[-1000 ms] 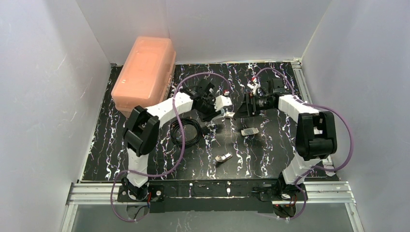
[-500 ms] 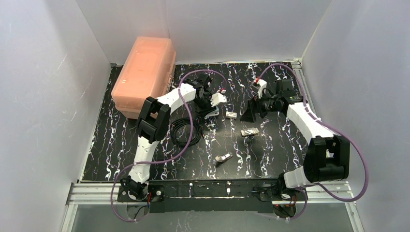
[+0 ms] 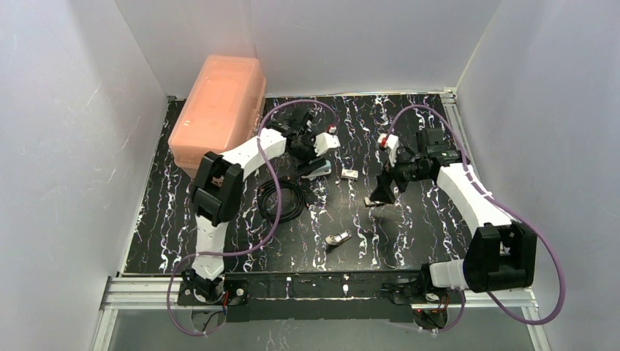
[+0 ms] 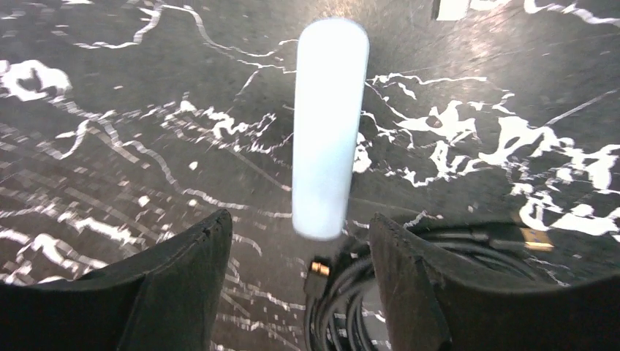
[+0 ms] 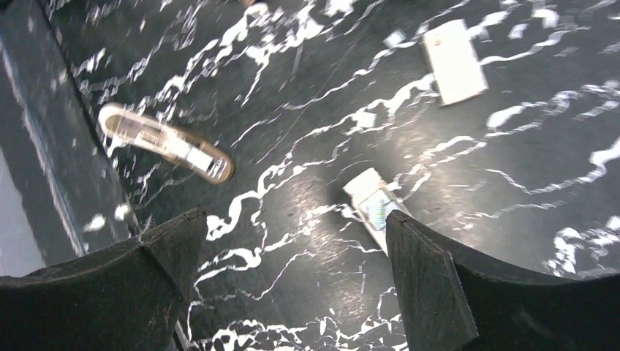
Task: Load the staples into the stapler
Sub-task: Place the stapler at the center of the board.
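Left end effector (image 4: 298,223) wide, stapler (image 4: 329,124) end between jaws, likely just released; right end effector (image 5: 292,218) wide over staples (image 5: 373,206), presumably to grasp

The light-blue, round-ended stapler (image 4: 329,128) lies flat; the tiny silvery staples (image 5: 371,206) lie well apart from it.

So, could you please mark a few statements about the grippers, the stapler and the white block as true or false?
1. The left gripper and the right gripper are both open and hold nothing. True.
2. A coiled black cable lies close to one end of the stapler. True.
3. The stapler is clamped in the left gripper. False: it lies on the table, just ahead of that open gripper.
4. The white block sits on top of the orange box. False: it lies on the table between the two grippers.
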`<state>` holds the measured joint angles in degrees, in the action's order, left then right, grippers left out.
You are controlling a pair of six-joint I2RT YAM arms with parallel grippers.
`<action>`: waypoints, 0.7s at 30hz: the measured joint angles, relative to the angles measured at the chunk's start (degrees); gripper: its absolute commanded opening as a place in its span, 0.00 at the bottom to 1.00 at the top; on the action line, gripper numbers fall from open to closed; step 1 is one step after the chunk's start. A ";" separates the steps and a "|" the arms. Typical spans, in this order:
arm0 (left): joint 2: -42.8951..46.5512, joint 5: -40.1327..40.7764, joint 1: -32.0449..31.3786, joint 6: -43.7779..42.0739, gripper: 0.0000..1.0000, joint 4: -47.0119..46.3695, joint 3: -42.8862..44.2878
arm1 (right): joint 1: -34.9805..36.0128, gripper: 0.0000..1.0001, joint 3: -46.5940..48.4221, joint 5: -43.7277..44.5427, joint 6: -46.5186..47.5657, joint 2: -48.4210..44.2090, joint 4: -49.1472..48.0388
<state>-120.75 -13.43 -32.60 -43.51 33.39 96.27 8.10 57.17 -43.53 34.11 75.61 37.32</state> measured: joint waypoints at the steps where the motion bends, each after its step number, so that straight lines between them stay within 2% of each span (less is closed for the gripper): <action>1: 1.99 -0.07 0.22 1.05 0.72 -0.72 -1.16 | 0.52 0.98 0.00 -0.48 3.21 0.61 2.12; 5: 12.00 -2.23 1.22 5.05 0.81 -3.67 -6.73 | 3.45 0.95 0.00 -1.03 14.91 3.43 9.40; 10: 24.06 -7.56 4.72 10.43 0.82 -6.29 -12.92 | 9.64 0.92 -1.90 0.22 25.46 5.60 12.33; 14: 30.58 -10.73 7.63 12.79 0.81 -7.32 -16.85 | 15.56 0.91 -3.45 2.16 28.70 7.80 11.56; 21: 35.50 -17.84 11.65 17.70 0.79 -7.41 -22.67 | 22.14 0.90 -3.63 5.25 30.16 13.09 7.08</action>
<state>-85.25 -31.27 -20.95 -25.80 25.98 73.60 30.24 53.54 -38.28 64.27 88.71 44.40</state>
